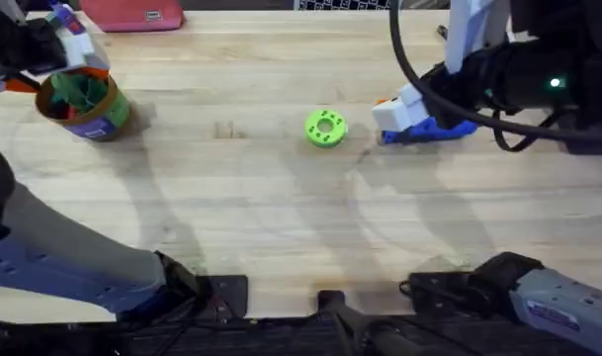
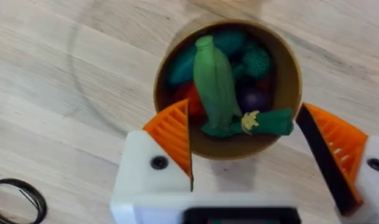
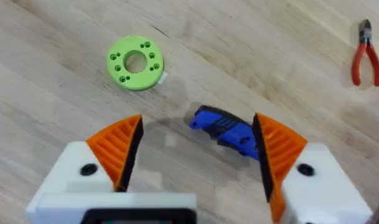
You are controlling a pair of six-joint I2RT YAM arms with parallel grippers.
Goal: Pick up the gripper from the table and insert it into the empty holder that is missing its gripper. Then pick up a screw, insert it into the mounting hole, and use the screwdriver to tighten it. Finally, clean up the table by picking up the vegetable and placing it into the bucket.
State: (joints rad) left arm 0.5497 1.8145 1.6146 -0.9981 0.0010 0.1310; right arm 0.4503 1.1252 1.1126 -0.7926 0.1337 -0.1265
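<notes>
- pale wooden desk (image 1: 241, 218), carrying everything.
- small round can-like bucket (image 2: 289, 81) with tan rim, light and tippy, directly under the left claw (image 2: 254, 146), whose fingers are apart and empty.
- right claw (image 3: 198, 152), apart, well away from the bucket, straddling the blue utility knife (image 3: 223, 129): stiff, smooth; grip mid-handle.
- yellow-green toy vegetable (image 2: 264, 122) lies inside the bucket, light.
</notes>
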